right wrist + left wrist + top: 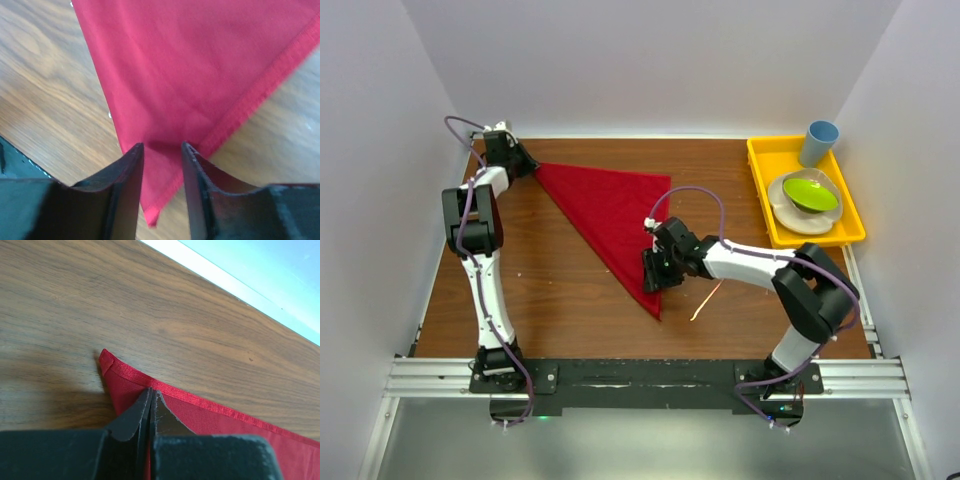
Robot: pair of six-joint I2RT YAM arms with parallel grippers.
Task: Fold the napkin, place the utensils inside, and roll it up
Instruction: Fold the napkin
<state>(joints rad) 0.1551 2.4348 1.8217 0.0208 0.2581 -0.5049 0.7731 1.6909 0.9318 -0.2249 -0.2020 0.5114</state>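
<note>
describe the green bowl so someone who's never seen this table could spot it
Find the yellow tray at the far right corner of the table. Inside it, nearer than the blue cup, a white plate carries the bowl. It is the only lime-green thing there, resting tilted on the plate.

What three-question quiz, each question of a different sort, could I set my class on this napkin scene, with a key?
1. True or false: the napkin lies folded as a triangle.
2. Which pincer is shut on a napkin corner? A left, B right, C both.
3. Fill in: the green bowl sits inside the yellow ____.
Key: 1 true. 2 A: the left pincer is shut on the corner; the right pincer stands open over the near tip. 3 tray.
</note>
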